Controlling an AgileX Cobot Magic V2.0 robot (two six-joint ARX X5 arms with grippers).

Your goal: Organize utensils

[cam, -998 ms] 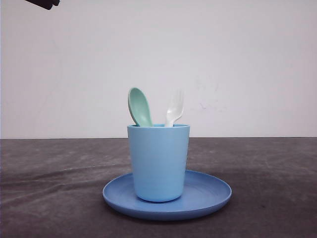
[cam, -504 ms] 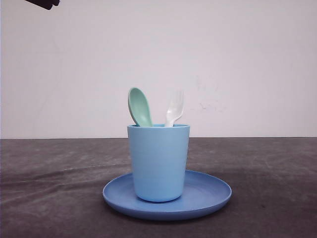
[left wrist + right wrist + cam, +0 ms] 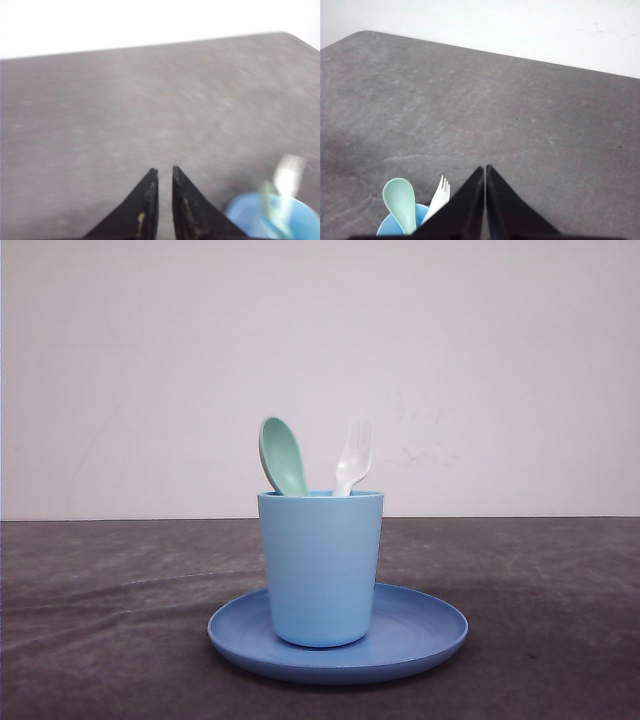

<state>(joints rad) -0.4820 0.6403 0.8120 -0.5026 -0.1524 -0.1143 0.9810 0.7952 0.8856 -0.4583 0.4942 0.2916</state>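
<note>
Standing in cup (image 3: 321, 570): spoon (image 3: 282, 455), fork (image 3: 353, 457)

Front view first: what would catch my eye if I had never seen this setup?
A light blue cup stands upright in the middle of a darker blue plate on the grey table. A mint-green spoon and a white fork stick up out of the cup, spoon on the left. In the wrist views, the left claw and right claw are empty, high above the table.

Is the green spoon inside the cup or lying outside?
Inside. The spoon stands handle-down in the cup, its bowl poking above the rim.
</note>
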